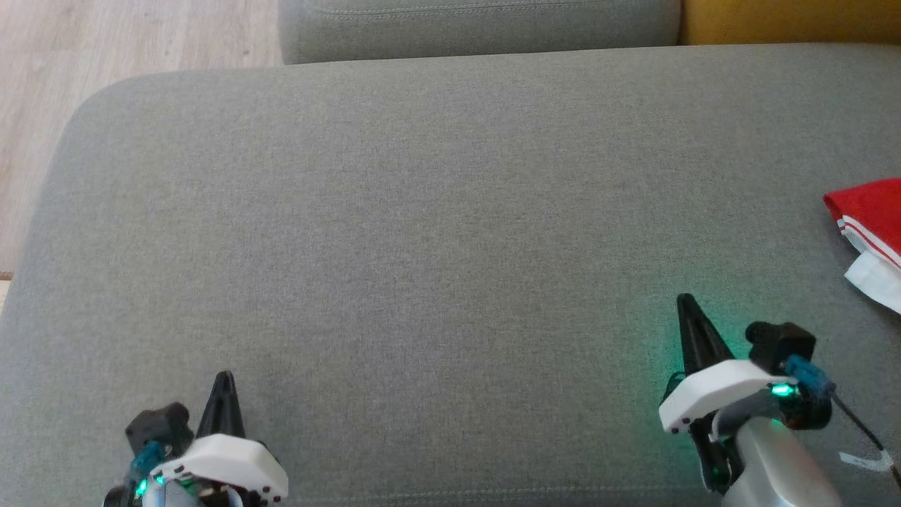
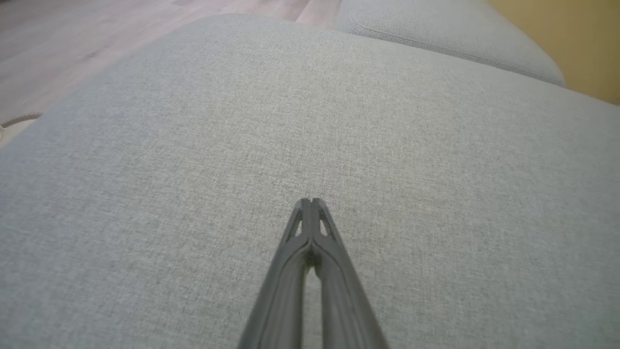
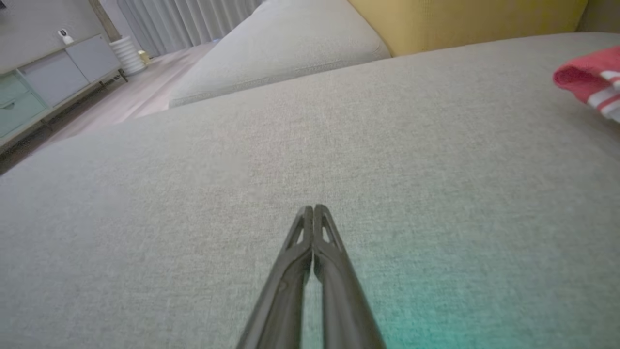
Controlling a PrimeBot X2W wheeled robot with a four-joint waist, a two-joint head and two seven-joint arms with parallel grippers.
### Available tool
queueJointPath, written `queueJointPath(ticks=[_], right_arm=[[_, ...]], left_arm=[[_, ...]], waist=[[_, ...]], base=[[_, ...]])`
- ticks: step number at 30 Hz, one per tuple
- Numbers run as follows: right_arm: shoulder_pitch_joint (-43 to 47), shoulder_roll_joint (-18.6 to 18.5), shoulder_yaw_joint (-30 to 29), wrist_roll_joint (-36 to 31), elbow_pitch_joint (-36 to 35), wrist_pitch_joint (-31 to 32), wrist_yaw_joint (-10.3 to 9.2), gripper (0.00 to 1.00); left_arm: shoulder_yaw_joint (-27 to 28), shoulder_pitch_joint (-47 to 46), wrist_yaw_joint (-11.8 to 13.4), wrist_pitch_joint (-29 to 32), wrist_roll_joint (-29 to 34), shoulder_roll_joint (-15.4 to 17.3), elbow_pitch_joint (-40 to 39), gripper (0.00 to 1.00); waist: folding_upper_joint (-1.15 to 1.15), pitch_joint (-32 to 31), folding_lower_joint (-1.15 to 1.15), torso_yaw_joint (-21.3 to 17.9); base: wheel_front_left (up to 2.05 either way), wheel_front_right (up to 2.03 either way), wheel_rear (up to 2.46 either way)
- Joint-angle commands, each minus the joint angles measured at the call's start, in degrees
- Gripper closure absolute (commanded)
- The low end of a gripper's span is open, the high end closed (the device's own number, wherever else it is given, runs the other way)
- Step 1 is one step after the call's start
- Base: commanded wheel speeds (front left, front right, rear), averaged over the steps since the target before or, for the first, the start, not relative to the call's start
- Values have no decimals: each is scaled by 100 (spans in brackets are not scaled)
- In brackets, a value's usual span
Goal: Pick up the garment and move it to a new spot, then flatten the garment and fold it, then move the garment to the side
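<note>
your left gripper (image 1: 224, 384) sits at the lower left of the head view, its two dark fingers pressed together to a single point with nothing between them, poised over the bare grey sofa cushion (image 1: 436, 211). your right gripper (image 1: 687, 304), at the lower right, is likewise pinched closed and empty, with a green glow (image 1: 728, 327) spilling onto the fabric beside it. the garment (image 1: 870, 211), red with white striped trim and a white inside showing, lies bunched at the cushion's far right, well apart from both grippers and partly cut off by the picture's edge. beyond the cushion lie a second grey cushion (image 1: 479, 24), a yellow surface (image 1: 788, 17) and pale wood floor (image 1: 105, 42).
</note>
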Motion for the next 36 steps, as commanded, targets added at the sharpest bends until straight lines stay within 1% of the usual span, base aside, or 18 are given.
queueJointPath(ticks=[1, 36], right_arm=[[-268, -29, -58, 189, -236, 36, 0, 100], [68, -26, -297, 2478, -972, 579, -2, 100]], left_arm=[[71, -242, -31, 48, -164, 34, -197, 100], [317, -329, -385, 605, -2387, 64, -502, 100]], waist=[[0, -6, 0, 1], [0, -151, 0, 13]], base=[[0, 0, 0], [0, 0, 0]])
